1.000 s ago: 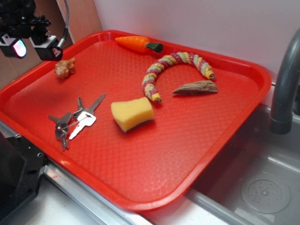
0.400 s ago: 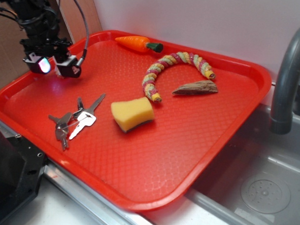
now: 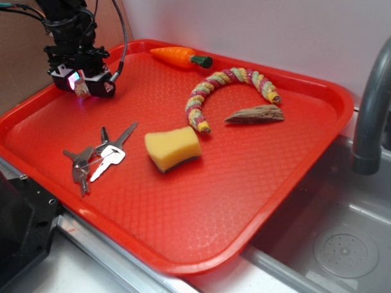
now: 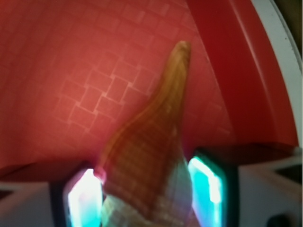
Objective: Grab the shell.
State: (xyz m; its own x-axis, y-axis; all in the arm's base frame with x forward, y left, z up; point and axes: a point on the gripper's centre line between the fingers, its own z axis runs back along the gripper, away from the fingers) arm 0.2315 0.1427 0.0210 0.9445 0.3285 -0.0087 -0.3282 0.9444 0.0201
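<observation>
At the far left corner of the red tray [image 3: 322, 97], the gripper [image 3: 82, 87] stands low with its jaws either side of the shell [image 4: 151, 156], seemingly pinching its broad end for lifting, while keys [image 3: 96, 159], sponge [image 3: 173, 148] and carrot [image 3: 179, 57] lie further right.

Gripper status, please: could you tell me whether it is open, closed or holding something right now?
Gripper: down at the tray, fingers on either side of the shell; it has closed on it and is holding it.
</observation>
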